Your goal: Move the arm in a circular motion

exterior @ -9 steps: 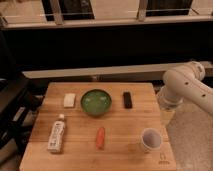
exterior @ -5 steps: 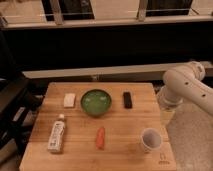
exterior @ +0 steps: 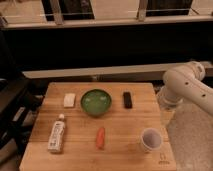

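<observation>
Standing at three o'clock of the light wooden tabletop (exterior: 125, 125), my large cream-white tubular arm (exterior: 186, 87) bends at a bulbous joint just beside the board's right rim. Its upper segment runs off frame toward four o'clock. My gripper is out of view past that edge, so I cannot tell whether it is released or clenched.

On the tabletop, taking the round green bowl (exterior: 96, 102) as centre:
- small white block (exterior: 69, 100) at nine o'clock
- flat black rectangular object (exterior: 128, 99) at three
- white plastic bottle (exterior: 57, 136), lying down, at seven
- orange-red elongated item (exterior: 100, 138) at six
- white cup (exterior: 150, 139), upright, at four

None touch.
</observation>
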`<state>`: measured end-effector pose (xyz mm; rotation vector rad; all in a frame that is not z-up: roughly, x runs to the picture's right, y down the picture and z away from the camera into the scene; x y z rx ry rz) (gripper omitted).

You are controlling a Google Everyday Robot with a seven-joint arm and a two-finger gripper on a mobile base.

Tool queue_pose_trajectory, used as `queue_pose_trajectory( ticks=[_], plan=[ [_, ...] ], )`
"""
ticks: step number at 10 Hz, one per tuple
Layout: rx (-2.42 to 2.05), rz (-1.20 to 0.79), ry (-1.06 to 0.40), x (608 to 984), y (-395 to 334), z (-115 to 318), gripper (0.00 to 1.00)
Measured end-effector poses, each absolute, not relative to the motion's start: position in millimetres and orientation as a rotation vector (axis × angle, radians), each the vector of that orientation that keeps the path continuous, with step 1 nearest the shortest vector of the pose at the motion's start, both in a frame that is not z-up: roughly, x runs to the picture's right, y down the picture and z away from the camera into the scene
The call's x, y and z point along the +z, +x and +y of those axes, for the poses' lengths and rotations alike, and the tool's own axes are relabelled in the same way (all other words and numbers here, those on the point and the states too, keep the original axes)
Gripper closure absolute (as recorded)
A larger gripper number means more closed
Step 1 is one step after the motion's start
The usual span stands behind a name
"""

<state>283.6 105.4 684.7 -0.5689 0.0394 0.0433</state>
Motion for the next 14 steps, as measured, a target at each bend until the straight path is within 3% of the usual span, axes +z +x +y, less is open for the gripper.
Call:
queue_pose_trajectory(
  ticks=[14],
  plan=[
    [-0.004,0.038,-0.568,677,261,115,0.20]
  ],
)
